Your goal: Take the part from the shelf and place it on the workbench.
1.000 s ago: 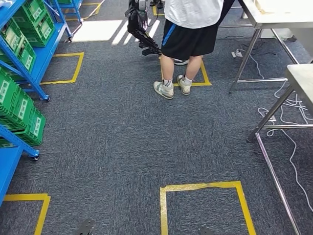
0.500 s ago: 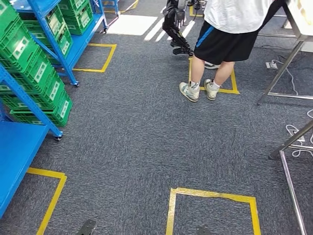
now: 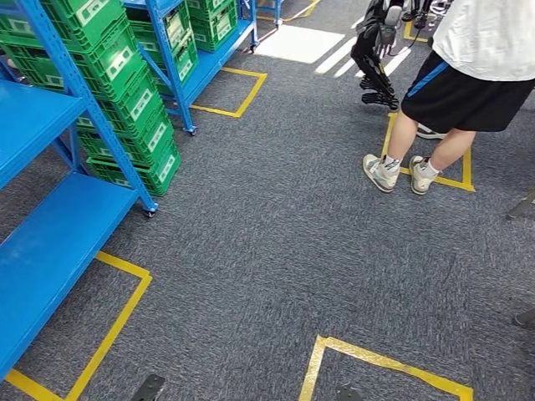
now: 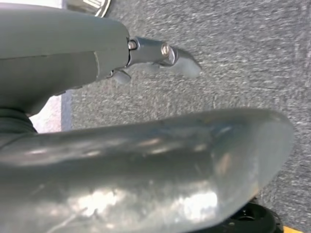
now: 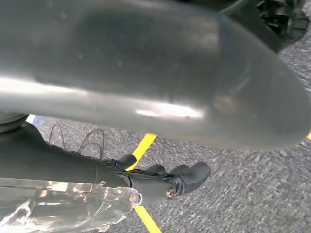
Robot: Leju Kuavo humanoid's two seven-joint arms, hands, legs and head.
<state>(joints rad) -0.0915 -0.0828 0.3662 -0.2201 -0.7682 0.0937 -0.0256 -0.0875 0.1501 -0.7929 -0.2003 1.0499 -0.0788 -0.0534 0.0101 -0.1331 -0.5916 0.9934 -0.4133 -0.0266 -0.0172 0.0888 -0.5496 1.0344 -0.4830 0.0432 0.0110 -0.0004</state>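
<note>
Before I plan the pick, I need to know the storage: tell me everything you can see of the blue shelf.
The blue shelf stands at the left of the head view on grey carpet. It looks like painted metal: flat decks carried by slanted uprights with small feet. Its nearest decks are bare where they show. Further back, green crates with white labels stand in upright stacks, the nearest on the floor just past its end. Yellow floor tape runs beside its near end. No hand touches it.

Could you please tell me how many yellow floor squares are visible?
4: one beside the near shelf, one by the far shelf, one under the person's feet, one bottom centre. Others may be cut off.
</note>
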